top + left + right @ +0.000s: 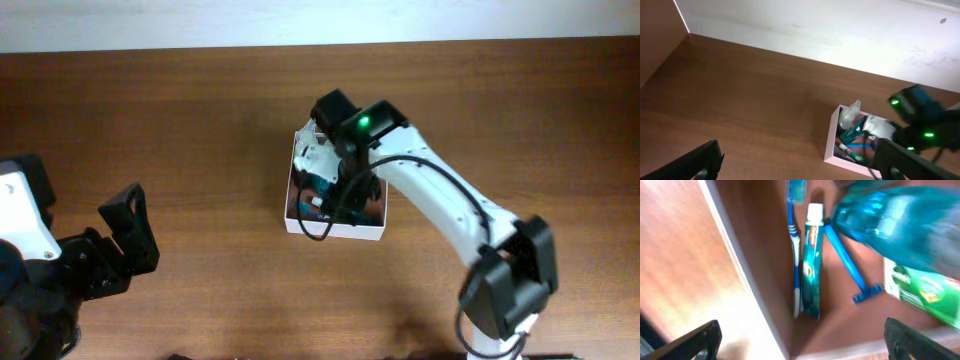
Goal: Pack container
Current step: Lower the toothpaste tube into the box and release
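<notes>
The container (333,229) is a square shallow box with white walls and a pinkish-brown inside, at the table's middle. My right gripper (337,195) hangs over it, open and empty. In the right wrist view the fingers (802,342) spread wide above the container floor (840,330). Inside lie a blue toothbrush (795,245), a green toothpaste tube (811,265), a blue razor (850,270), a teal bottle (895,225) and a green-and-white packet (920,292). My left gripper (120,245) is open and empty at the front left, far from the container (829,145).
A clear crumpled wrapper (847,115) sits at the container's far corner, also in the overhead view (318,155). The white wall (815,30) runs along the table's far edge. The right arm (450,205) reaches in from the front right.
</notes>
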Tool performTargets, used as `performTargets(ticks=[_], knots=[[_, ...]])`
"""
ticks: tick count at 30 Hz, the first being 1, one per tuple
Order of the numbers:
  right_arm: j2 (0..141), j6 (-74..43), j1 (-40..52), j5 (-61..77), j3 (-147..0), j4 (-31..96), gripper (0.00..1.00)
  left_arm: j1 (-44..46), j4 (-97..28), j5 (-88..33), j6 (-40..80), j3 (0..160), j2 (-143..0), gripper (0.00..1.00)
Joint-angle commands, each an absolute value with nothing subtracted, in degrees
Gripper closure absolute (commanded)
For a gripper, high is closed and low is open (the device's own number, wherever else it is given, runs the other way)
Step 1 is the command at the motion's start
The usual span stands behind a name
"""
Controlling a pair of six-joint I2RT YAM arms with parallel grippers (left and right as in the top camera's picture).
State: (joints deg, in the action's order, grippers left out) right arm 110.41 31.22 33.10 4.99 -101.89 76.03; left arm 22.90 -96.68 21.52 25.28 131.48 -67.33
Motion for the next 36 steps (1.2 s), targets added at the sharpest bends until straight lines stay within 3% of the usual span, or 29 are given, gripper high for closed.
performTargets(ticks=[1,14,23,31,36], knots=[[104.5,24.4,33.4,5.3,-106.7,78.5,0.01,22.6,-96.7,22.5,24.6,131.8,-67.1,0.01],[100.7,9.6,33.3,5.1,-107.8,80.9,0.01,22.6,-96.7,22.5,24.6,131.8,-67.1,0.01],[100.6,9.1,32.9,5.1,-110.1,81.4,0.01,22.6,-96.7,22.5,24.6,131.8,-67.1,0.01],[99.8,8.0,32.5,4.2,-124.9,93.7,0.01,22.6,-96.7,22.5,24.6,131.8,-67.1,0.01],[92.8,8.1,31.2,4.2,-126.9,85.9,0.01,22.6,-96.7,22.5,24.6,131.8,-67.1,0.01]])
